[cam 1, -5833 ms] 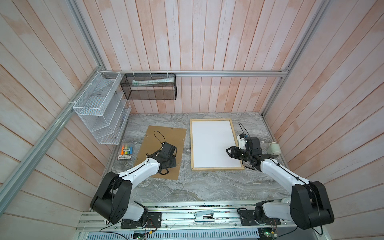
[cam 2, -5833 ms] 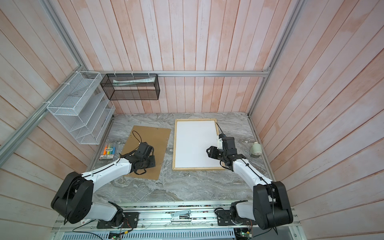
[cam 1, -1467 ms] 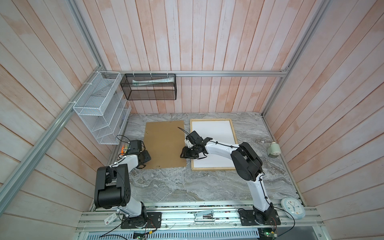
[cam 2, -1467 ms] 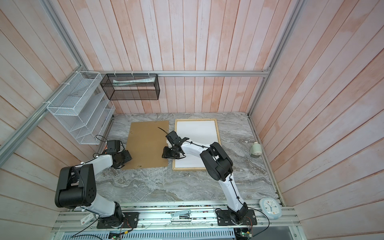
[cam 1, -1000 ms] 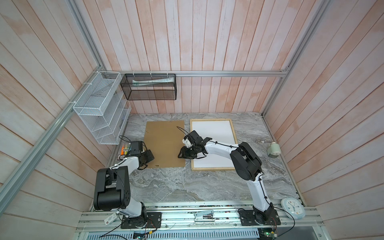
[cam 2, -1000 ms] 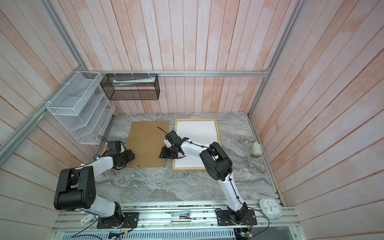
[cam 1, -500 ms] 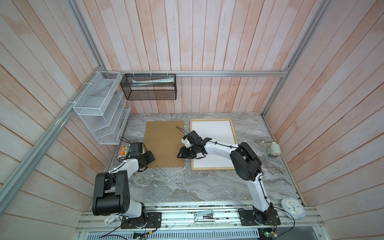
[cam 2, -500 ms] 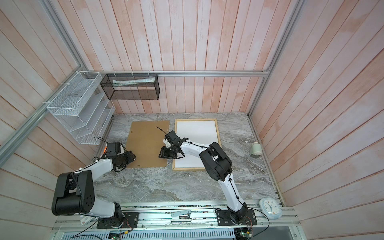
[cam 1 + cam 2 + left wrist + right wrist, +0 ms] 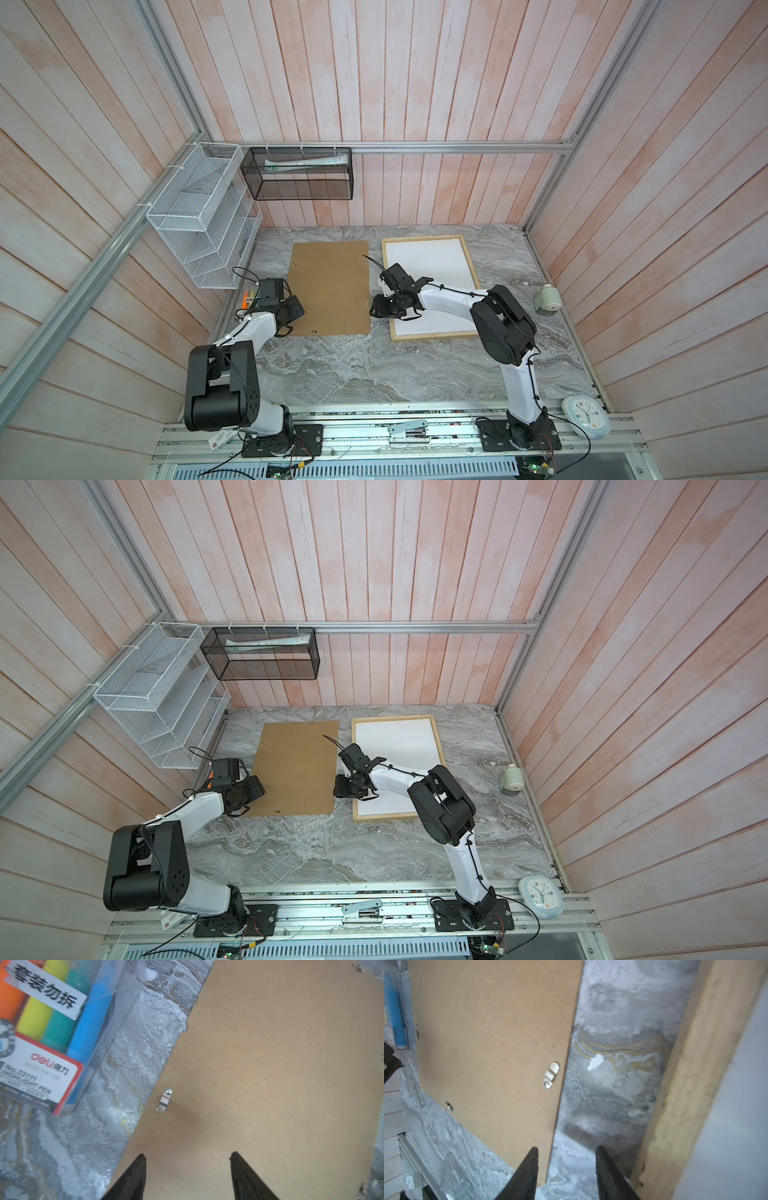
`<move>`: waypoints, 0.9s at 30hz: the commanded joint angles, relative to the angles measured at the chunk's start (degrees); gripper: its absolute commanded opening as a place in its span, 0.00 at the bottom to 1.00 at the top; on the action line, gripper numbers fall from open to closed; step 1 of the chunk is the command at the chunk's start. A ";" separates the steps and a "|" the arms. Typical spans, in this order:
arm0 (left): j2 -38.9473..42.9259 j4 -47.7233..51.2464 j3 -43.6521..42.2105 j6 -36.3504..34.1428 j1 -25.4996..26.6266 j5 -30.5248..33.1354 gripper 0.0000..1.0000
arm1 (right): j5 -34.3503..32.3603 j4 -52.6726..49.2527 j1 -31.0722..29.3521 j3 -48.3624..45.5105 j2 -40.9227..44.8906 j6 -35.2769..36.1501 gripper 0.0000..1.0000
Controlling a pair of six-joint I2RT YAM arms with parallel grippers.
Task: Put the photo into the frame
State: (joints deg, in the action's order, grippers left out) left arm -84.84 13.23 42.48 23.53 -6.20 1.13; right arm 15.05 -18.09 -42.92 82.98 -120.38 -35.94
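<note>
Frame (image 9: 436,336) flat on table (image 9: 374,374), white sheet (image 9: 432,266) inside: maybe the photo face-down, can't tell. Backing board (image 9: 330,286) beside it, not fitted. Left gripper (image 9: 188,1155), right gripper (image 9: 566,1148) spread, empty, at board edges.

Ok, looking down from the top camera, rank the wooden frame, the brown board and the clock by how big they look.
1. wooden frame, only slightly ahead of the board; the two look close
2. brown board
3. clock, far smaller
</note>
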 commanded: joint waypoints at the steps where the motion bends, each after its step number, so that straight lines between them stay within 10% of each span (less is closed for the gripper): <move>1: 0.25 2.15 1.64 -1.00 -0.22 5.05 0.67 | -1.11 -0.71 0.91 -1.05 1.10 1.10 0.47; 27: -11.75 1.97 6.19 -4.43 0.55 -3.05 0.65 | 7.22 2.70 1.29 0.94 -2.88 -0.97 0.47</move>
State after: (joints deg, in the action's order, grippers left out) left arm -94.91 14.11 48.01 19.25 -6.85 2.28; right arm 22.61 -13.28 -42.48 82.17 -121.40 -38.59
